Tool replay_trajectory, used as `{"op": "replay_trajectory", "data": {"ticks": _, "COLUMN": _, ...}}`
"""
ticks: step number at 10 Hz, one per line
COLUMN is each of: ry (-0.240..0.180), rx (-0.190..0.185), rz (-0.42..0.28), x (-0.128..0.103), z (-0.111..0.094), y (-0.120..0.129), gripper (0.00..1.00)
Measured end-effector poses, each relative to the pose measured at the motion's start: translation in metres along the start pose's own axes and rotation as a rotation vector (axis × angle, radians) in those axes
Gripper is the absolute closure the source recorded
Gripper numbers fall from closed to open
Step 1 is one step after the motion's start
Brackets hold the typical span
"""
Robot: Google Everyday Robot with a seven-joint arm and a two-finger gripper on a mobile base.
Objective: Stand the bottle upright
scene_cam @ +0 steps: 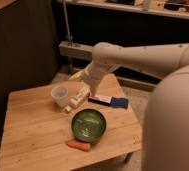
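While it lies on its side, the bottle (77, 99) rests on the wooden tabletop (33, 131) a little behind the middle, slanted so that its lower end points to the near left and its upper end runs back to the right. It is slim and white, with a reddish mark along its flank. Which end carries the cap is hard to make out.

Just beside its left end, touching or nearly so, stands a translucent plastic cup (59, 94), upright with its mouth up. To the right of the bottle lies a flat blue-and-white box (110, 101), close to the bottle's upper end, its blue part toward the right edge of the tabletop.

The gripper (84, 80) hangs right above the bottle's upper end, pointing down and to the left, at the tip of the pale arm (138, 56) that reaches in from the right. The jaws stand wide. Whether they touch the bottle cannot be told; nothing is lifted.

In front of the bottle, nearer the camera, sits a round green bowl (89, 125), apart from it. Closer again, near the front edge, lies a small orange carrot-like piece (78, 145). The robot's bulky white body (175, 127) fills the right side of the view.
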Motion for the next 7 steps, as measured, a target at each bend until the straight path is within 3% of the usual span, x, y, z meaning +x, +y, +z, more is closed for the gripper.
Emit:
{"op": "replay_trajectory", "data": {"ticks": 1, "ry": 0.009, "rx": -0.053, "rz": -0.095, "x": 0.002, "z": -0.003, "y": -0.005, "gripper": 0.2}}
{"op": "replay_trajectory", "data": {"ticks": 2, "ry": 0.015, "rx": -0.134, "rz": -0.242, "x": 0.004, "z": -0.011, "y": -0.014, "gripper": 0.2}}
{"op": "replay_trajectory", "data": {"ticks": 3, "ry": 0.011, "rx": -0.154, "rz": -0.285, "x": 0.004, "z": -0.014, "y": -0.017, "gripper": 0.2}}
{"op": "replay_trajectory", "data": {"ticks": 5, "ry": 0.003, "rx": -0.142, "rz": -0.342, "x": 0.012, "z": -0.013, "y": -0.013, "gripper": 0.2}}
{"op": "replay_trajectory", "data": {"ticks": 7, "ry": 0.001, "rx": -0.14, "rz": -0.335, "x": 0.011, "z": -0.013, "y": -0.015, "gripper": 0.2}}
